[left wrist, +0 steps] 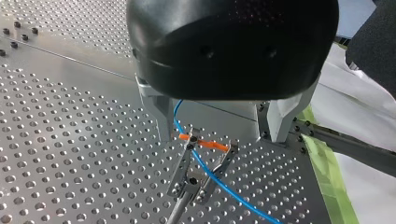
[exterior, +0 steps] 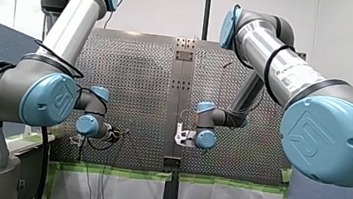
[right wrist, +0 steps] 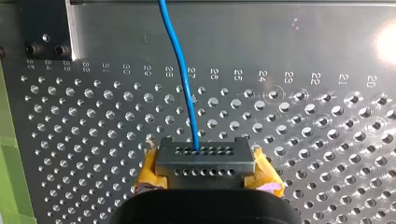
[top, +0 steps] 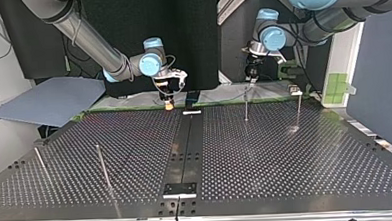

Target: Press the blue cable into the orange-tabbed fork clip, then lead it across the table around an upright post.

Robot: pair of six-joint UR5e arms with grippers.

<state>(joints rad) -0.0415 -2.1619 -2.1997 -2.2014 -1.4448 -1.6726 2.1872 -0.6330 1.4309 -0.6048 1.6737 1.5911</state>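
Left end effector is seen released above orange-tabbed fork clip, blue cable laid thru it; right end effector is clenched on cable.

Two robot arms, four upright posts, one blue cable, one orange-tabbed fork clip
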